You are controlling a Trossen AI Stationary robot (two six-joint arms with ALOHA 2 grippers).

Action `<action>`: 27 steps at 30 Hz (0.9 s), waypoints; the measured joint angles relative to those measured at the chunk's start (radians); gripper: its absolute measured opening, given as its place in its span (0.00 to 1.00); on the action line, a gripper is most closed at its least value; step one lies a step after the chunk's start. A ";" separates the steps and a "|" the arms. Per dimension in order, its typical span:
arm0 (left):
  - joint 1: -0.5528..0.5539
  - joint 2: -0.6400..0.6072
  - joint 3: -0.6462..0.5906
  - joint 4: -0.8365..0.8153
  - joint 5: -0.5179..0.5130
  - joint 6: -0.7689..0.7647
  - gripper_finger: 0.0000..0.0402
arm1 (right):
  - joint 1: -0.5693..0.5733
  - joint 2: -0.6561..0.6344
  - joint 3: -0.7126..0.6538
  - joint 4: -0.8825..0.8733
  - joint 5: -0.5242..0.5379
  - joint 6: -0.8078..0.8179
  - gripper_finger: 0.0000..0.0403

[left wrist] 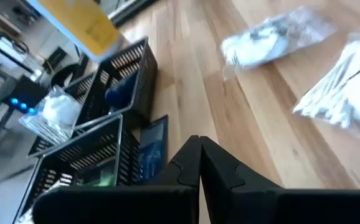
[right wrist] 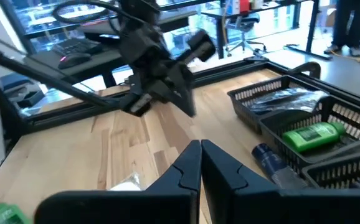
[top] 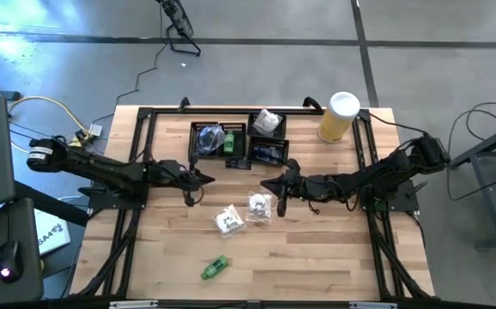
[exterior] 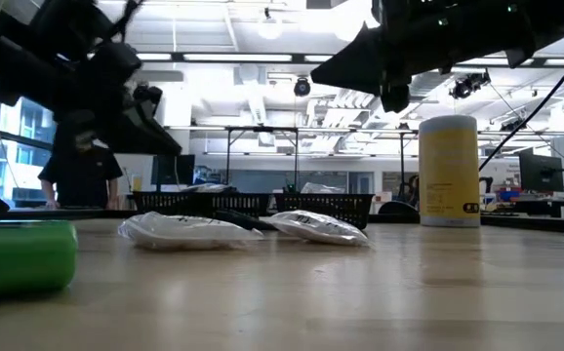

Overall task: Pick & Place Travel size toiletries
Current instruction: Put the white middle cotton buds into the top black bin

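Nearest your front edge lies one green tube (top: pixel 215 268), alone with free wood all round; past it two white sachets (top: pixel 229 221) sit beside the right gripper (top: pixel 278 190), which is shut and empty. Your left gripper (top: pixel 203 179) hangs closed just before the mesh trays (top: pixel 198 130). Judging so, you are between picks: open, descend on a sachet, mind the far yellow cylinder (top: pixel 338 117).

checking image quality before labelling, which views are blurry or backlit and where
Low view: the green tube at the near edge is out of focus, and both arms are dark silhouettes against bright ceiling lights. Left wrist view: the white sachets and yellow cylinder are smeared. High view: evenly lit and sharp.
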State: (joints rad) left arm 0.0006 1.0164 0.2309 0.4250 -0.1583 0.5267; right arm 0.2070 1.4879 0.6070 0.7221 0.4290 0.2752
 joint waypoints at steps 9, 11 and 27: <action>-0.001 -0.233 -0.082 -0.015 0.025 0.028 0.00 | 0.001 0.000 0.195 -0.426 0.018 0.068 0.01; -0.001 -0.288 -0.099 -0.031 0.039 0.040 0.00 | 0.001 0.000 0.250 -0.561 0.018 0.103 0.01; -0.001 -0.453 -0.105 -0.161 0.039 0.048 0.00 | 0.070 0.026 0.405 -0.954 0.027 0.355 0.01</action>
State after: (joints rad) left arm -0.0002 0.5636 0.1261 0.2637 -0.1188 0.5751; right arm 0.2769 1.5137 1.0118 -0.2319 0.4561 0.6303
